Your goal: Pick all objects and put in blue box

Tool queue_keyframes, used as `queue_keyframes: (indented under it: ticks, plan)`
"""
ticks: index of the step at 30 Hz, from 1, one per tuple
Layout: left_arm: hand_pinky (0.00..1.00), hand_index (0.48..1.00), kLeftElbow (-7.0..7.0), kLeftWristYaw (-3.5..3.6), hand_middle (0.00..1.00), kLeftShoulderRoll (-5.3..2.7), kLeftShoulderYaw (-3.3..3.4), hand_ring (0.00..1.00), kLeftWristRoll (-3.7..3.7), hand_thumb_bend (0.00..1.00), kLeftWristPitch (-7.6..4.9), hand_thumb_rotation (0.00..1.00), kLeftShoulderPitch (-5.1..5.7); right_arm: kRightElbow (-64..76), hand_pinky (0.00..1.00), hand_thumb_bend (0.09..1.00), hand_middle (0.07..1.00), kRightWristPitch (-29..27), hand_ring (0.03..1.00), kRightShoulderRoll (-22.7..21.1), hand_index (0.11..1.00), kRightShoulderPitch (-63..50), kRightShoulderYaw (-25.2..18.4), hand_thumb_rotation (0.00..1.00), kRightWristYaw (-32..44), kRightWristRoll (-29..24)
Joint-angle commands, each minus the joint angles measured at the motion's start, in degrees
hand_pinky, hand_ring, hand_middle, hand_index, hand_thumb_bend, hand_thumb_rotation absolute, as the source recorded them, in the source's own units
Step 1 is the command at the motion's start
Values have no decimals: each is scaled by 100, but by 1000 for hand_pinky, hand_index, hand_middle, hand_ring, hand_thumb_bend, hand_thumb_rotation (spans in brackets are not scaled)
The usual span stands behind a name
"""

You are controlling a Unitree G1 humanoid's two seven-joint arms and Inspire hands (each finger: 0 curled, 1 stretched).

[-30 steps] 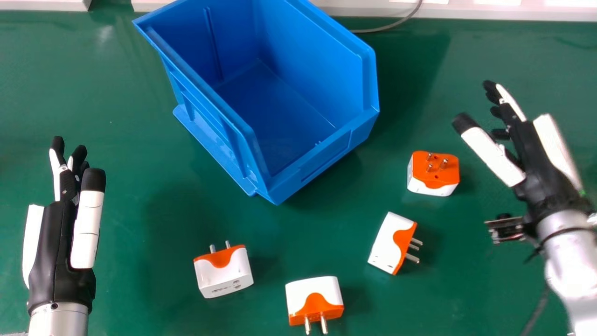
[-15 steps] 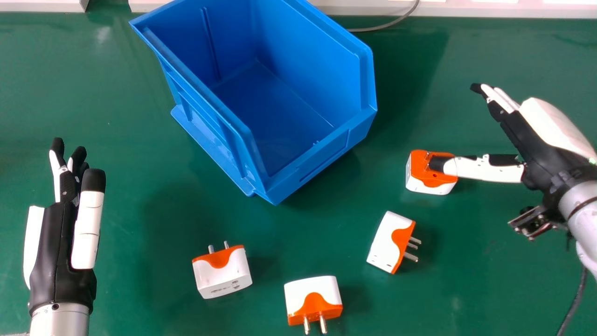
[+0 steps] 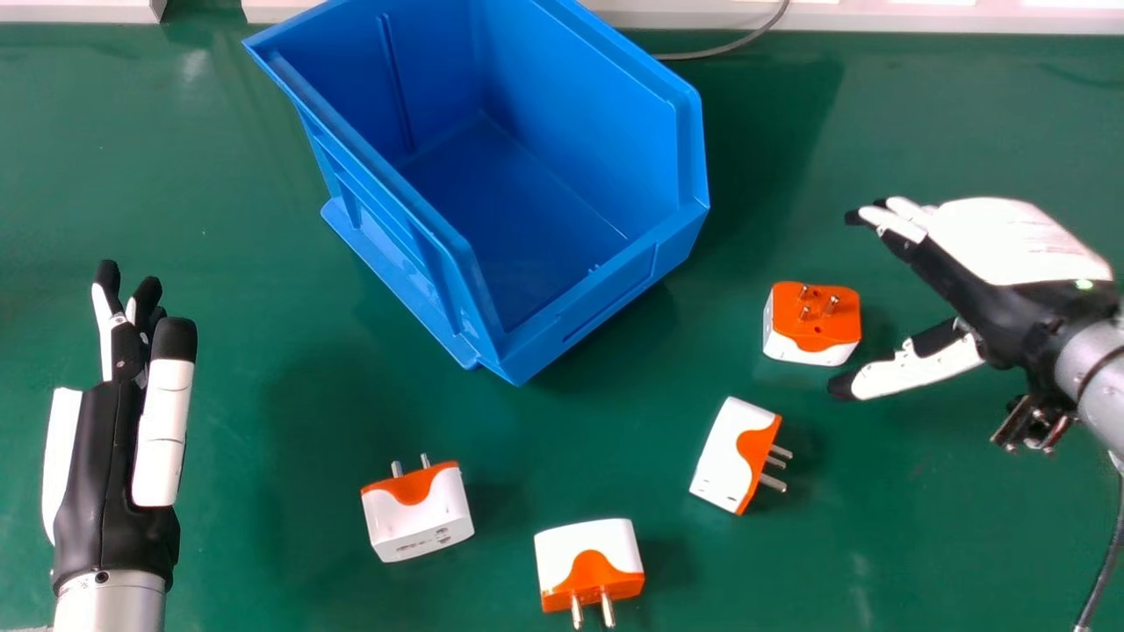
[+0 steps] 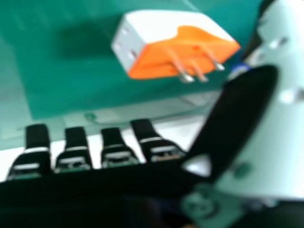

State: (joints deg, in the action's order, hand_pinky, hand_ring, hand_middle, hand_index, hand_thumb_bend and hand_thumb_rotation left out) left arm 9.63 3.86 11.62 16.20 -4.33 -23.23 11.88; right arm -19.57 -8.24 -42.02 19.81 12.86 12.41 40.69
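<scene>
My right hand [image 3: 992,263] is open at the right of the head view, its thumb and fingers spread just right of an orange-and-white adapter [image 3: 812,323] that lies pins up. In the right hand view, the hand [image 4: 111,147] faces an adapter [image 4: 175,45] without touching it. A second adapter [image 3: 736,455] lies on its side nearer the robot, pins to the right. Another [image 3: 590,566] has its pins toward the robot, and one [image 3: 419,511] at centre left has pins pointing away. The blue box [image 3: 584,307] holds nothing visible. Open, my left hand [image 3: 114,456] hovers at the left.
The green table [image 3: 237,421] carries everything. A grey cable [image 3: 729,46] runs behind the box, and a pale ledge [image 3: 843,17] lines the far edge. A dark cable [image 3: 1105,553] hangs beneath the right forearm.
The right hand has turned, its back coming more into view, and its thumb has swung from over the orange adapter toward the robot. The left hand and the adapters stay put.
</scene>
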Motion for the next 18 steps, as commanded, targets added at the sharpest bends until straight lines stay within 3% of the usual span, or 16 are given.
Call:
queue_keyframes:
  ticks: [1,12,16,18]
  plan:
    - [1000,1000,-148,5,1000,51,45,1000,17,844,-101,1000,46,-92,868,771,949,-93,930,-127,921,278,73,559,-61,109]
    - [1000,1000,-221,28,1000,67,41,1000,1,834,-106,1000,110,-869,864,736,934,-242,921,125,900,805,575,544,-159,426]
    - [1000,1000,-396,34,1000,60,42,1000,6,843,-71,1000,217,-1190,857,734,923,-183,910,297,887,1019,702,543,-166,475]
    - [1000,1000,-415,39,1000,69,50,1000,8,847,-71,1000,246,-1291,854,730,917,-135,903,345,882,1117,759,542,-138,498]
